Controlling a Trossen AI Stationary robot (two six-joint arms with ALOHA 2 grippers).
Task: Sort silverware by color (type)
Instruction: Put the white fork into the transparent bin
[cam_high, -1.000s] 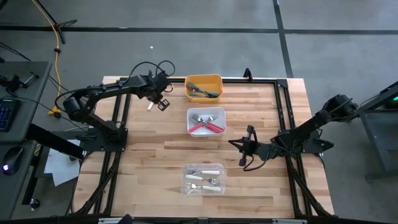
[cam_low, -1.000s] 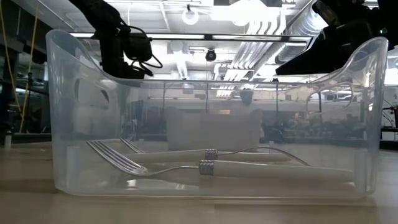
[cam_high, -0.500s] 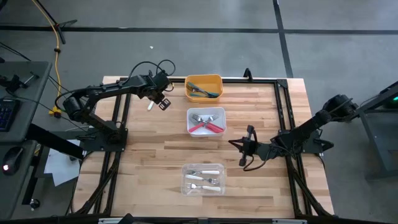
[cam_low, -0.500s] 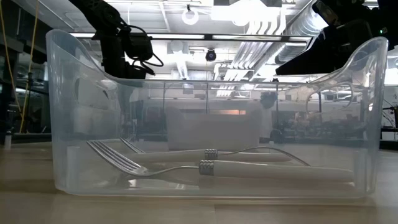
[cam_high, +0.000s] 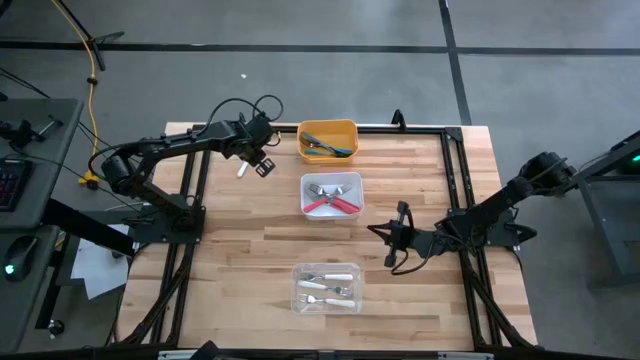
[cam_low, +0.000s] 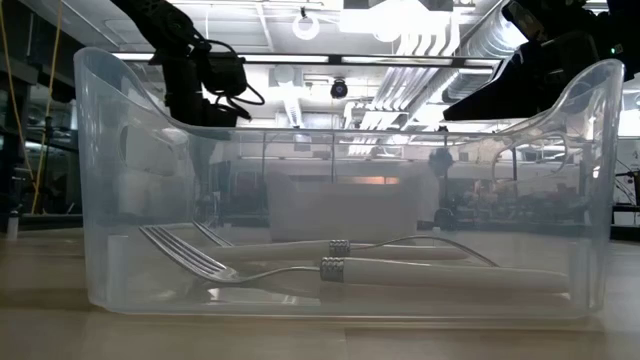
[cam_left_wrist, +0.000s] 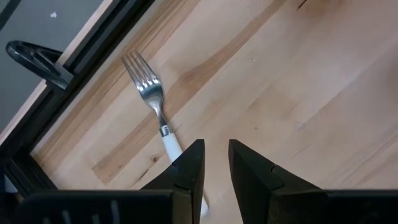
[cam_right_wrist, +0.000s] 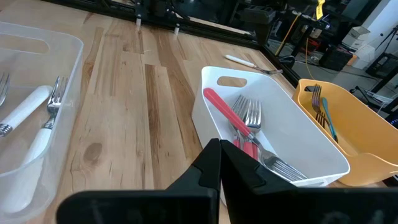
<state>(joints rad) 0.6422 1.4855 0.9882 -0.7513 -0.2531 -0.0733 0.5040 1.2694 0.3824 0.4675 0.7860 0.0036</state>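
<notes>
A white-handled fork (cam_left_wrist: 157, 111) lies flat on the wood near the table's far left edge (cam_high: 241, 168). My left gripper (cam_left_wrist: 215, 163) hovers over its handle end, pointing steeply down, open with nothing between the fingers. One finger (cam_left_wrist: 189, 169) hides the handle's middle. The orange bin (cam_high: 328, 128) holds teal-handled forks (cam_right_wrist: 326, 121). The white bin (cam_high: 332, 180) holds pink-red forks (cam_right_wrist: 233, 121), and the clear bin (cam_high: 326, 270) holds white forks (cam_low: 420, 270). My right gripper (cam_high: 385, 232) waits shut right of the table's middle.
The three bins stand in a row down the table's middle. A black frame rail (cam_left_wrist: 37, 56) runs along the far left edge close to the loose fork. Bare wood lies between the bins and both arms.
</notes>
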